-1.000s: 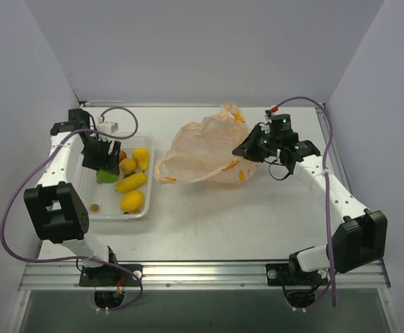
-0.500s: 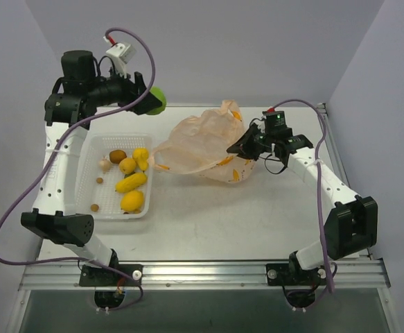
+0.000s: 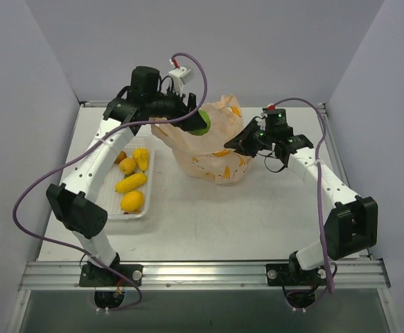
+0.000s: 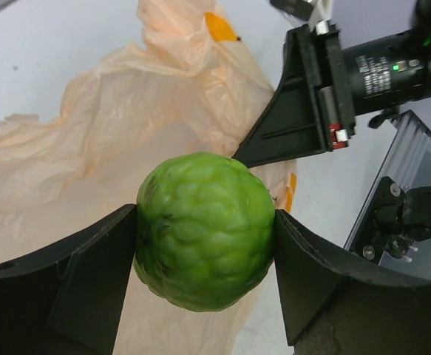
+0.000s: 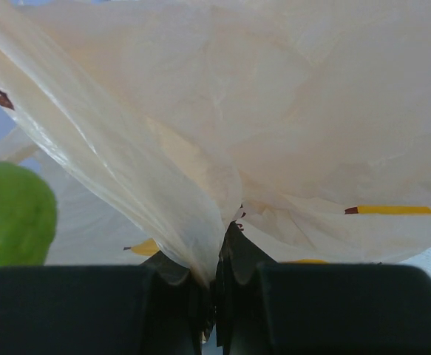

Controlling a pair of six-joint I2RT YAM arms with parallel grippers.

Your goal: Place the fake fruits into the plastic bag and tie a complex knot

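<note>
The left end effector [image 3: 197,123] is clamped on the green fruit [image 4: 204,231], one finger on each side of it. It holds the fruit in the air, above the bag [image 3: 215,154], at the 10 o'clock side of the bag's top. From the left wrist view the fruit hangs over the crumpled orange film, but I cannot tell whether it is exactly above the opening.

The right end effector [image 3: 247,143] is closed on a fold of the bag's edge at the 3 o'clock side and lifts it, so the bag stands up from the surface [image 3: 257,215].

At the 9 o'clock side of the bag, close beside it, is the white tray [image 3: 143,212]. Four yellow fruits [image 3: 132,201] lie in it, and a brown fruit [image 3: 121,157] shows partly behind the left arm.

By my judgement the task is in its early part. No fruit is clearly seen inside the bag; the yellow marks on it seem to be prints. The green fruit has yet to be dropped in, the tray fruits must follow, and the knot is not begun.
</note>
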